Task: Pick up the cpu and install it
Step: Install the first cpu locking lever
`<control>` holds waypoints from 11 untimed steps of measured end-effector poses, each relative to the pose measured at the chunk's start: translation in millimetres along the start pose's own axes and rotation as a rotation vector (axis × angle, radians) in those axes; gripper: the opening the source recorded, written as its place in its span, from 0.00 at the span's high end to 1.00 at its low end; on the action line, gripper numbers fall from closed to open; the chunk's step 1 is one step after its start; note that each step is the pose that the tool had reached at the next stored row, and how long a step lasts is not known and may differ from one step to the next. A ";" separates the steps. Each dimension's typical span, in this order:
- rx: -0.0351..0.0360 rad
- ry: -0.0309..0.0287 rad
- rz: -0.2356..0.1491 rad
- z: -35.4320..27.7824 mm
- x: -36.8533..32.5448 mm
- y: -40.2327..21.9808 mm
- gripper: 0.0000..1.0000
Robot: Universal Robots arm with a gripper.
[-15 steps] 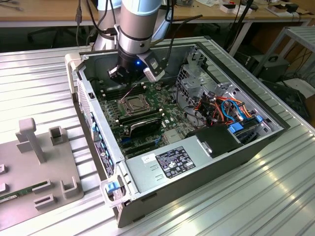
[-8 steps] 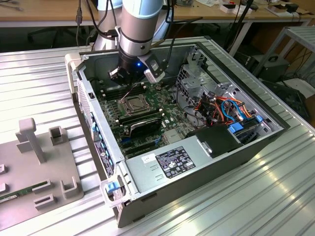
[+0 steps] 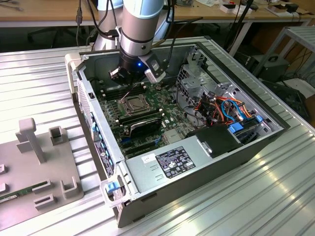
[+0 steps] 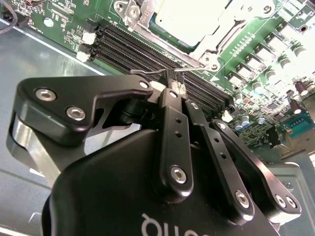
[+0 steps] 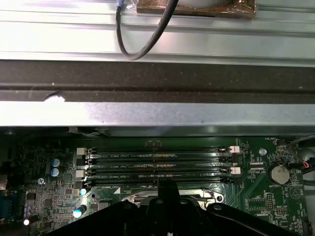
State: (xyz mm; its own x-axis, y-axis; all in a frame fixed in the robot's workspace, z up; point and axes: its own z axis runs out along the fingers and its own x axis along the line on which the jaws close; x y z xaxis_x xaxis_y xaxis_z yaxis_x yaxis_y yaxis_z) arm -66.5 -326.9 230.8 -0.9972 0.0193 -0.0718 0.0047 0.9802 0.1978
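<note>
My gripper [image 3: 132,87] hangs inside the open computer case, just behind the dark square socket [image 3: 132,103] on the green motherboard [image 3: 147,115]. In the second wrist view its black fingers [image 4: 173,105] are shut, tips together on the hooked end of the socket's thin wire lever [image 4: 150,73]. Beyond the lever, the cpu [image 4: 189,19] shows as a pale silver-grey square lying flat inside the socket's metal frame [image 4: 206,46]. In the first wrist view the gripper [image 5: 167,184] sits at the edge of the socket, beside the memory slots [image 5: 157,164].
Black memory slots [image 4: 147,54] run right beside the lever. The case's metal wall [image 5: 157,113] rises close behind them. A power supply [image 3: 172,160] and a drive cage with coloured cables [image 3: 221,105] crowd the exterior view's right. A grey fixture [image 3: 39,162] with a green memory stick [image 3: 15,195] lies outside.
</note>
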 end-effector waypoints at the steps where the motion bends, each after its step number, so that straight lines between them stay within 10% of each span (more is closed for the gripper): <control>1: -0.0004 0.0001 0.000 0.1 -0.4 0.0 0.89; 11: -0.0059 0.0001 0.000 1.4 -1.1 0.3 0.89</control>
State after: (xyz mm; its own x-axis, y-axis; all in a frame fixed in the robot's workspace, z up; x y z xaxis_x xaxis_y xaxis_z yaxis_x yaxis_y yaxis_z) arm -65.3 -326.3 229.6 -0.9972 0.0197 -0.0717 0.0047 0.9790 0.2036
